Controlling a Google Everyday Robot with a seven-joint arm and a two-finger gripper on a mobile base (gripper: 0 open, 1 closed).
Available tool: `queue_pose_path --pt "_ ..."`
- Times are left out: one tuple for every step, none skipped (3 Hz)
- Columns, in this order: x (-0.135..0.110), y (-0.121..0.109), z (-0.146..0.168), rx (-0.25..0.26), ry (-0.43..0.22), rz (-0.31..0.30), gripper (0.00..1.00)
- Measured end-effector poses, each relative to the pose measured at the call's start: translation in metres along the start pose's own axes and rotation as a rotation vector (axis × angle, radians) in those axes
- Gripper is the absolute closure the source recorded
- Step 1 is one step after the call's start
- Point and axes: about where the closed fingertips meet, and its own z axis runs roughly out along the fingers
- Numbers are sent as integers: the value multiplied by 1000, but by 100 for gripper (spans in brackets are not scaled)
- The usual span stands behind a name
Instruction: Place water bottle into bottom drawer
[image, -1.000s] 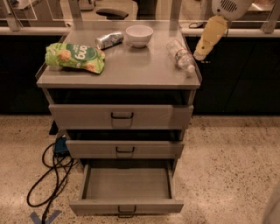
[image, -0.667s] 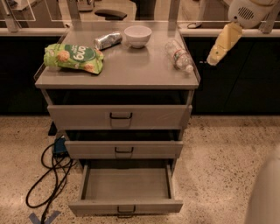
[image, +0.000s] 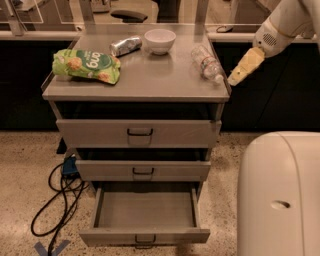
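**Operator:** Where is my gripper?

**Spotter:** Your gripper (image: 234, 79) hangs just off the cabinet top's (image: 150, 82) right edge. It is at four o'clock from the water bottle (image: 207, 63), near its cap but not touching. I cannot tell you whether it is wide or narrow.

**Operator:** And the bottle?

**Spotter:** It lies on its side at two o'clock on the top, cap pointing to five. Your bottom drawer (image: 145, 210) stands pulled out at six o'clock. The white bowl (image: 160, 40) and silver can (image: 125, 45) sit at twelve, the green bag (image: 87, 65) at ten.
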Motion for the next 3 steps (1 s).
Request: queue_pose_path --pt "-15 -10 27 -13 -50 -3 0" --pt "-21 -15 32 0 -67 -1 0" --pt "-43 -7 51 -30 -85 -12 0"
